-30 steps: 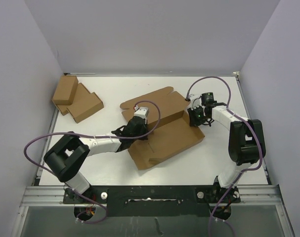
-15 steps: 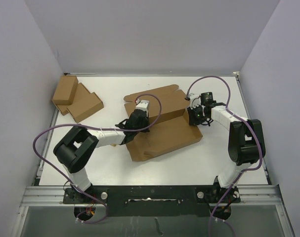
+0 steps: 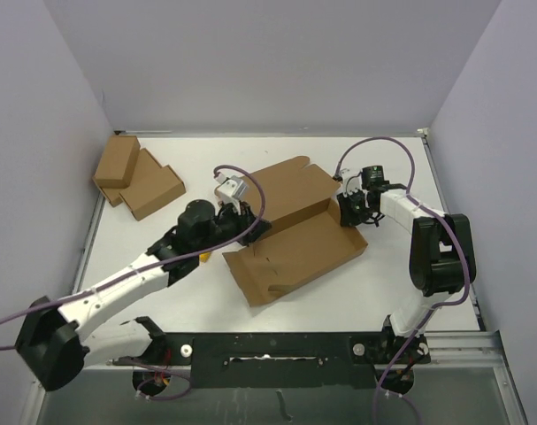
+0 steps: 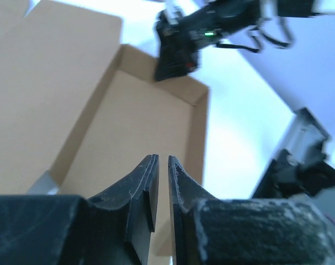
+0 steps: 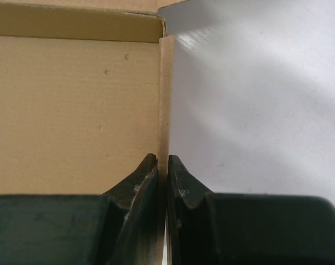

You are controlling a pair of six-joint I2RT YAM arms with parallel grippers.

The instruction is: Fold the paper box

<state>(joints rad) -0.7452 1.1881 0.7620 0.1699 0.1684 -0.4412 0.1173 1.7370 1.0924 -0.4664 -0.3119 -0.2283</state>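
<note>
Two small boxes (image 3: pixel 137 180) sit overlapping far left on the tabletop (image 3: pixel 383 288). Left claw (image 3: pixel 249 227) is at the left end of the paper box (image 3: pixel 296 250), tips a sliver apart with nothing between them. The paper box lies mid-tabletop, partly formed, with the tray open upward. Right claw (image 3: pixel 349 212) is pinching the box's right end wall by its top edge.

Bolted to the black base rail (image 3: pixel 268 359), the left arm (image 3: pixel 118 284) and right arm (image 3: pixel 396 205) share white links, black joints, purple cables (image 3: pixel 379 142) and dark, scuffed fingers (image 4: pixel 139 190), the right wrist showing a green light (image 4: pixel 211 34).
</note>
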